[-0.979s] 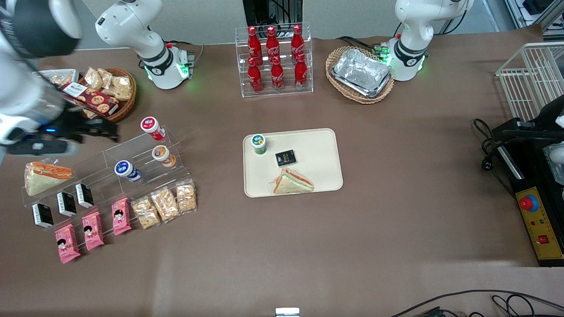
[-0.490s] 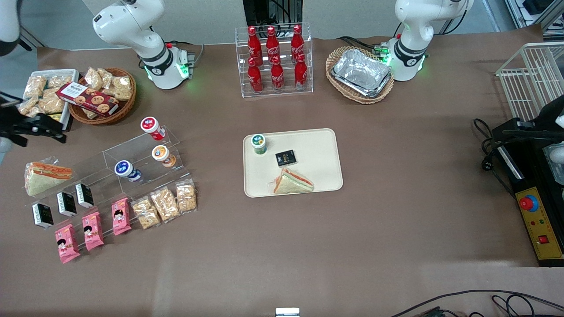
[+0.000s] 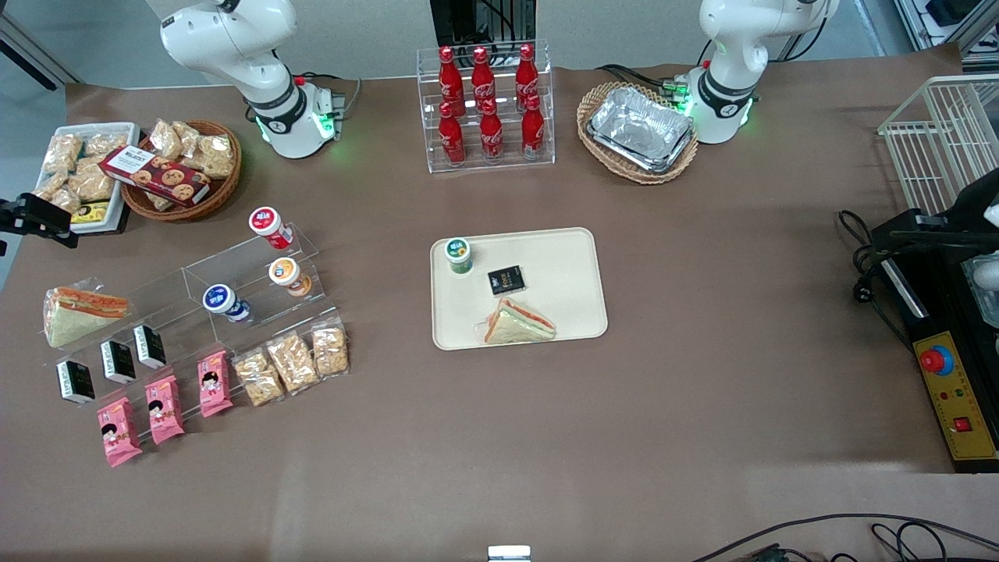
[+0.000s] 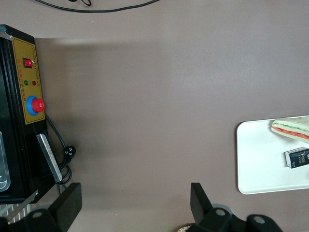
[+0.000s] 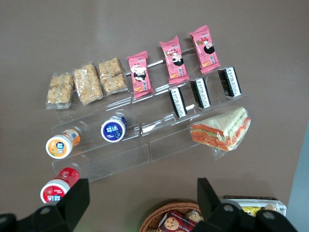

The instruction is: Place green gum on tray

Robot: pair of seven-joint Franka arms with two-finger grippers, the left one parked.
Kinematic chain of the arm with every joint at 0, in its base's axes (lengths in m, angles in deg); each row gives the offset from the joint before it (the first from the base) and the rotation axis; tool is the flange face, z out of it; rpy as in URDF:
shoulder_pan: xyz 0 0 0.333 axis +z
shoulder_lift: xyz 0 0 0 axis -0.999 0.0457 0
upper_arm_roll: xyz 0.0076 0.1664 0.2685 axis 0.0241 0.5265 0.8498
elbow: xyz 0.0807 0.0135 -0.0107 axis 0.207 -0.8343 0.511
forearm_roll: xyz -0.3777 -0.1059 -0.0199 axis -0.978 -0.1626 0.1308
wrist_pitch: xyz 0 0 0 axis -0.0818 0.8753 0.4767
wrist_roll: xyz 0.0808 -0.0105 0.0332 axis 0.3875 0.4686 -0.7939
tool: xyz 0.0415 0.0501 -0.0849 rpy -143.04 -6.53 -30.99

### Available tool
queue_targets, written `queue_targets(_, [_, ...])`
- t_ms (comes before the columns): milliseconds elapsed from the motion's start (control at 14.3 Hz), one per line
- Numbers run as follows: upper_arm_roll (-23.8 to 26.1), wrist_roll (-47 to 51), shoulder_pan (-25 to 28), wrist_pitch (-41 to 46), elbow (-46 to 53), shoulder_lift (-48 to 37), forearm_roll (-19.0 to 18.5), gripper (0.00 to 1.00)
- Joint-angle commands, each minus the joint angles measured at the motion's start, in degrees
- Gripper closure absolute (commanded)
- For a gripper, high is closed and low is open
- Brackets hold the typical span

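Observation:
The green gum (image 3: 459, 255), a small green bottle with a white lid, stands upright on the cream tray (image 3: 562, 257), in the corner nearest the working arm's end. A black packet (image 3: 506, 280) and a wrapped sandwich (image 3: 518, 321) share the tray. My gripper (image 3: 43, 221) hangs at the working arm's end of the table, beside the white snack tray (image 3: 117, 129), a long way from the gum. In the right wrist view the gripper (image 5: 142, 195) is open with nothing between its fingers (image 5: 79, 195), above bare table and the rim of a wicker basket (image 5: 169, 217).
A clear acrylic stand (image 3: 234, 273) holds red-lidded (image 3: 268, 223), orange-lidded (image 3: 286, 273) and blue-lidded (image 3: 222, 300) bottles, with snack packs and a sandwich (image 3: 78, 312) around it. A cola rack (image 3: 484, 105), a basket of foil trays (image 3: 640, 129) and a control box (image 3: 952, 390) stand elsewhere.
My arm has drawn back from above the cookie basket toward the working arm's end of the table, almost out of the front view. The green gum has stayed on the tray.

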Motion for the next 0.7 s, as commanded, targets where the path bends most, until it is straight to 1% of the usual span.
queue_targets(0, [6.37,-0.25,-6.63,1.93,0.68,-0.24,-0.79,0.0])
queue_targets(70, [7.34,-0.16,-7.78,2.02,0.68,-0.32,-0.79,0.0])
queue_targets(280, [13.13,-0.16,-13.39,2.28,0.76,-0.24,-0.71,0.0])
queue_targets(350, [13.32,-0.07,-13.85,2.2,0.76,0.02,-0.45,0.0])
queue_targets(420, [13.32,0.02,-13.94,2.28,0.76,0.11,0.6,0.0])
queue_targets(490, [13.32,1.24,-14.03,2.37,0.68,0.38,1.66,0.0])
queue_targets(629, [13.58,4.75,-14.03,2.46,0.68,0.64,2.37,0.0])
